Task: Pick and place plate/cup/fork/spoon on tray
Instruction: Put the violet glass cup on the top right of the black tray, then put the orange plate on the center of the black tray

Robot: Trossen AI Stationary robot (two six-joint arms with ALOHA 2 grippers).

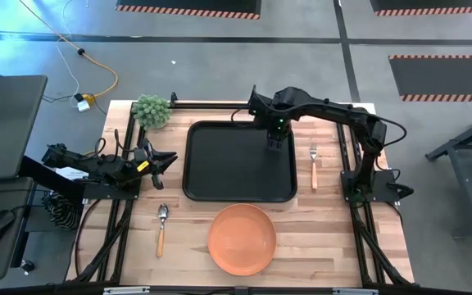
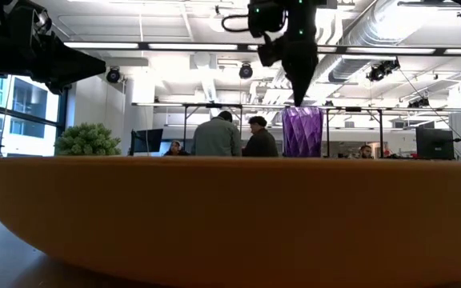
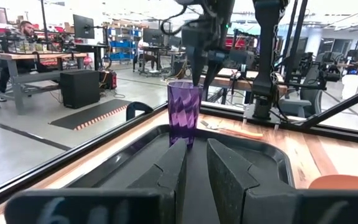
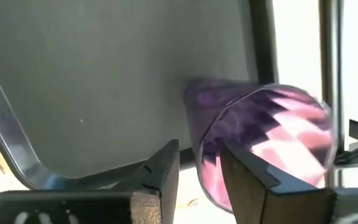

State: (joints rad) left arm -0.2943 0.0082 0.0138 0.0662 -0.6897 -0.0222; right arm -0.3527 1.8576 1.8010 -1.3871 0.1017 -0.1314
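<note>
We note a wooden table point(image 1: 301, 246) on a grey workshop floor, with people at benches behind. The black tray point(image 1: 211, 176) lies at centre. The purple cup point(image 3: 184, 114) stands upright on the tray toward 2 o'clock, set clear of the rim. The right gripper point(image 1: 275, 141) hangs directly above it, jaws narrowly parted and holding nothing, which we judge a release. The left gripper point(image 1: 164, 161) waits at 9 o'clock, jaws narrowly apart. Plate point(image 1: 242, 238) at 6, spoon point(image 1: 161, 229) at 7 and fork point(image 1: 314, 165) at 3 lie off the tray.

Open-plan lab: workbenches point(image 3: 23, 56), monitors point(image 3: 83, 26), exposed ceiling ducts point(image 2: 390, 32).
</note>
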